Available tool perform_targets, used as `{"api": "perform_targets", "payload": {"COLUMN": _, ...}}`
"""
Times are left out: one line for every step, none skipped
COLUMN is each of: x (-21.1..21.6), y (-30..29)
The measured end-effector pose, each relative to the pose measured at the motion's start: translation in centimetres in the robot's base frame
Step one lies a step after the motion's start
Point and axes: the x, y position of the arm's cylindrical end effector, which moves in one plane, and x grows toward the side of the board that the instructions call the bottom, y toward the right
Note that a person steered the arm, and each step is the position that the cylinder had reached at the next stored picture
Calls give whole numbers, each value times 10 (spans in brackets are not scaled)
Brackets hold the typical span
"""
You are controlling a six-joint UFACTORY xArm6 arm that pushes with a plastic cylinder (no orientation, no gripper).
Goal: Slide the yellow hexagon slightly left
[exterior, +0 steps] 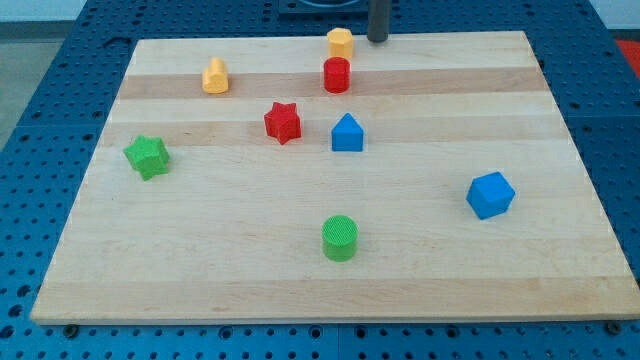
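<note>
**Tip sits just right of the yellow hexagon, at the board's far edge**

Blocks, read from the view's left, all placed against the yellow hexagon [340, 42] as landmark. A green star [147, 156] lies far to its left and well below. A yellow block [215, 76] with a pointed top lies left and slightly below. A red star [283, 122] lies below and a little left. The hexagon itself stands at the top edge of the wooden board [560, 120], near the middle. A red cylinder [337, 75] stands directly below it, close but seemingly apart. A blue block [347, 133] with a peaked roof shape lies further below, and a green cylinder [340, 238] far below. My tip [378, 40] is just right of the hexagon, near it, with a small gap. A blue cube-like block [490, 195] lies far right and below.

The rod has no claw, so nothing grasps or releases. A leftward push looks well lined up.

The blocks look like ridged plastic; the board is pale planked wood.
</note>
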Motion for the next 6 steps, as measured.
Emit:
{"api": "perform_targets", "payload": {"x": 0, "y": 10}}
{"api": "perform_targets", "payload": {"x": 0, "y": 12}}
{"api": "perform_targets", "payload": {"x": 1, "y": 23}}
{"api": "perform_targets", "payload": {"x": 17, "y": 23}}
{"api": "perform_targets", "payload": {"x": 46, "y": 18}}
{"api": "perform_targets", "payload": {"x": 51, "y": -7}}
